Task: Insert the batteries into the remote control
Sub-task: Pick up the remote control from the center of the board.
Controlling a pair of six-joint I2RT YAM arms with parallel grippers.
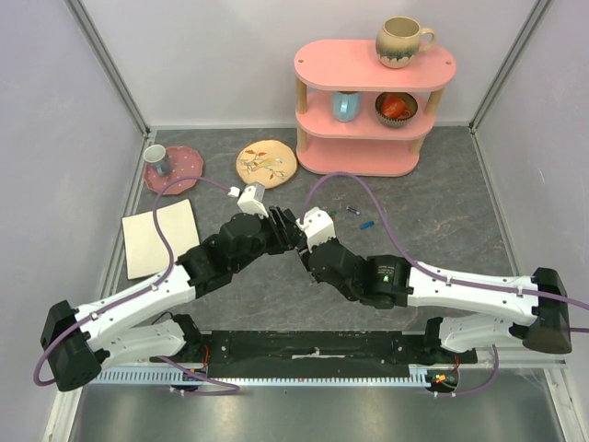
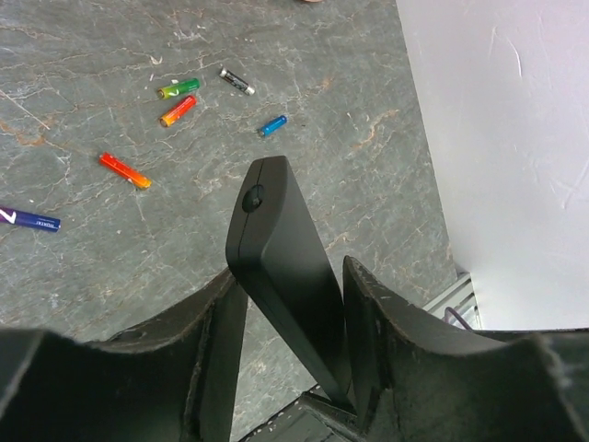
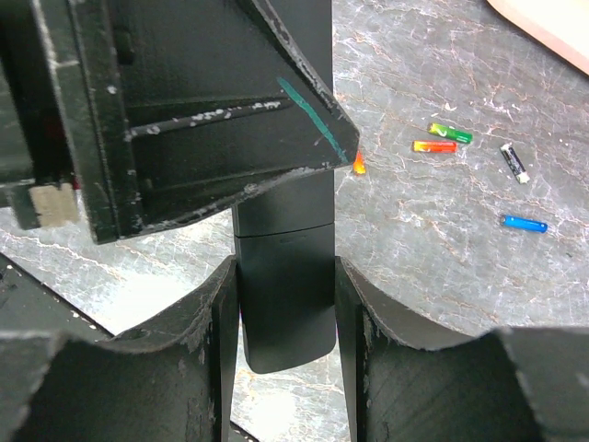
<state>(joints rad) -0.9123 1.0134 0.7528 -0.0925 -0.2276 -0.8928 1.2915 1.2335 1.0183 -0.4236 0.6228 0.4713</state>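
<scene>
Matte black slab remote control (image 3: 285,304) clamped in right gripper (image 3: 287,267). Left gripper (image 2: 293,274) pinches its other end. Glossy cylindrical batteries (image 2: 178,110) lie loose at 11 o'clock on the marbled grey tabletop (image 2: 359,110).

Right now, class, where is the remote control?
In both wrist views the remote control sits inside the right gripper and the left gripper, near the middle of the table, with loose batteries lying beyond it.

Looking like a robot lab test cell: white panels (image 1: 230,55) and aluminium posts (image 1: 109,64) are boxing in the grey table (image 1: 442,184).
</scene>
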